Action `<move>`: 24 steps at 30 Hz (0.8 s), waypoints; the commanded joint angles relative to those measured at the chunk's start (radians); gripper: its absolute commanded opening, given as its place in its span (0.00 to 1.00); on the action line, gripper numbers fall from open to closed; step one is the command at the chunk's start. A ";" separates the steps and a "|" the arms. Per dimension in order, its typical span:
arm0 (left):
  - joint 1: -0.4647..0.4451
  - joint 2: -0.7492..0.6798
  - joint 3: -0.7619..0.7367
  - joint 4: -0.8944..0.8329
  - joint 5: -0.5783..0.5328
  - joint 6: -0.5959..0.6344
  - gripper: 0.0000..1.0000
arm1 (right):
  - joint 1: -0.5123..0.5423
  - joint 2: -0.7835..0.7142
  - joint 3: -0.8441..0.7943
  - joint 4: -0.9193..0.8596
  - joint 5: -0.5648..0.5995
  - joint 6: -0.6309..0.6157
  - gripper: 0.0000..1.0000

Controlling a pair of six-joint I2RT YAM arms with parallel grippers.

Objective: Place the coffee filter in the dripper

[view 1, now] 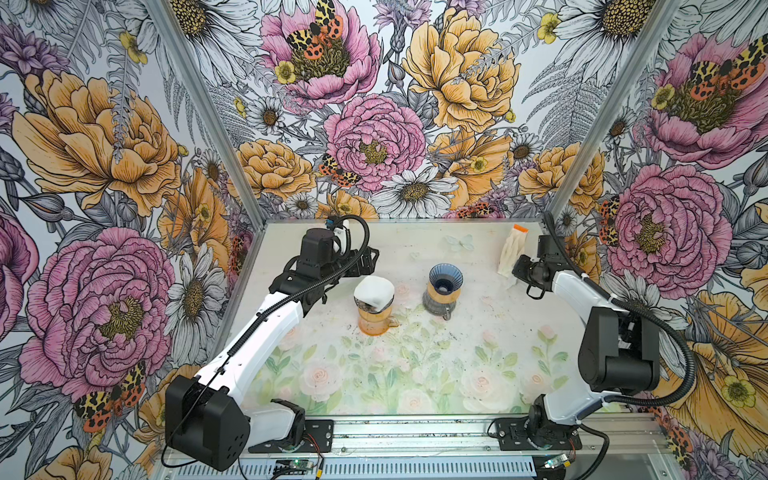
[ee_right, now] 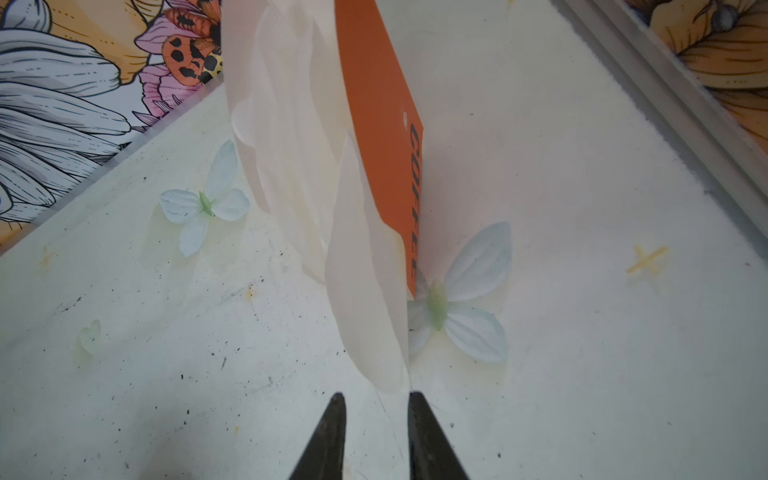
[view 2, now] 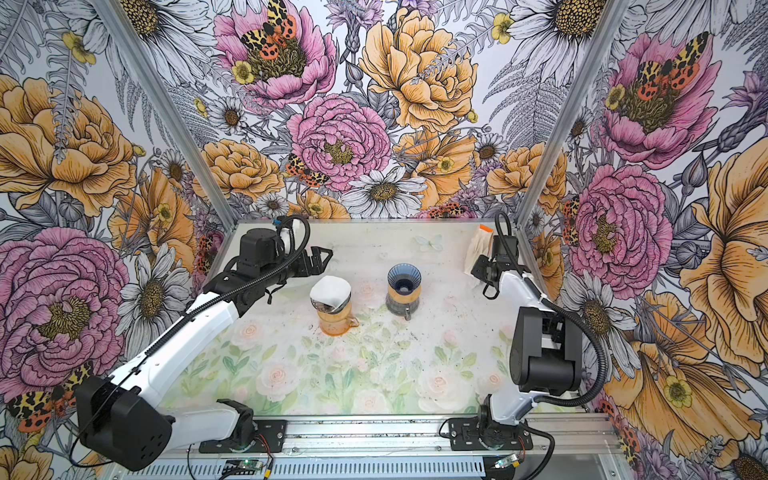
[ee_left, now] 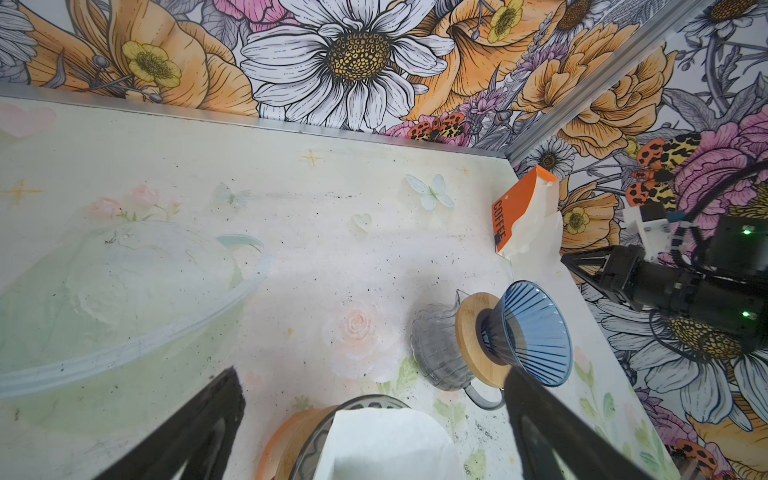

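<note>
The filter pack [ee_right: 365,249], thin cream paper cones behind an orange card [ee_right: 382,124], stands at the table's [view 1: 457,353] far right corner, close to both edges. The right gripper [ee_right: 376,401] points at its nearest tip, jaws a narrow gap apart and holding nothing. To the left, with open room around it, the ribbed blue dripper [view 1: 445,279] sits empty on a wooden collar [ee_left: 473,332] over a grey carafe [view 1: 440,305]. Further left a white filter [view 1: 374,291] lines a dripper on an orange carafe [view 1: 374,322]. Just beyond it the left gripper [view 1: 369,258] gapes wide and empty.
</note>
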 commanded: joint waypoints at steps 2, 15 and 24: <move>-0.007 0.006 0.031 -0.002 0.017 -0.002 0.99 | -0.023 -0.026 -0.015 -0.004 0.006 -0.025 0.28; -0.014 0.009 0.035 -0.012 0.009 -0.003 0.99 | -0.045 0.115 0.082 -0.019 -0.105 -0.080 0.27; -0.017 0.031 0.053 -0.020 0.008 0.001 0.99 | -0.045 0.184 0.130 -0.023 -0.046 -0.083 0.24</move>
